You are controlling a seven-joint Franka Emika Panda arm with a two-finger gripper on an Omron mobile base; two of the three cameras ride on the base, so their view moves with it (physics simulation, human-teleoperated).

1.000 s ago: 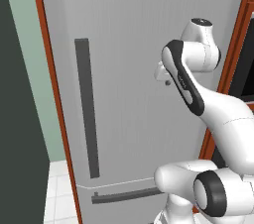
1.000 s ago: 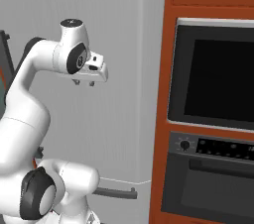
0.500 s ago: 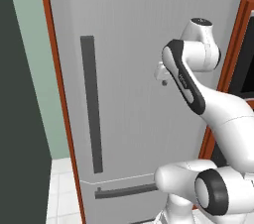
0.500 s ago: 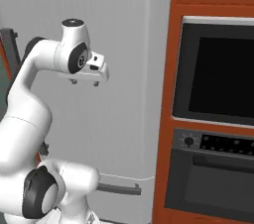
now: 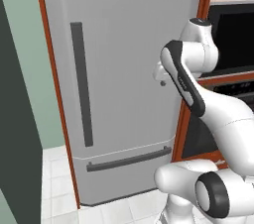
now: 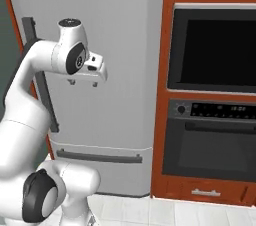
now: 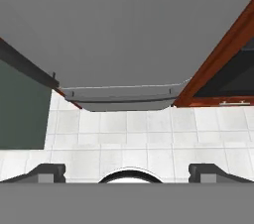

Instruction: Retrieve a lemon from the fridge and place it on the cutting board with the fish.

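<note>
The fridge (image 5: 124,44) (image 6: 120,45) stands closed, a tall light grey front with a dark vertical bar handle (image 5: 82,84) (image 6: 42,80) and a drawer handle (image 5: 129,158) (image 6: 97,156) low down. My gripper (image 5: 161,80) (image 6: 83,84) hangs in front of the door at mid height, pointing down, open and holding nothing. In the hand view the gripper (image 7: 127,171) has its tips wide apart over the floor, with the fridge (image 7: 124,20) bottom ahead. The lemon, the cutting board and the fish are out of view.
A red-brown cabinet column with a black built-in oven (image 5: 233,34) (image 6: 215,50) stands right of the fridge. A dark green panel (image 5: 15,119) rises at the left. White floor tiles (image 7: 149,139) lie below the gripper.
The jaws are still open. The base has backed away from the fridge; the arm keeps its pose.
</note>
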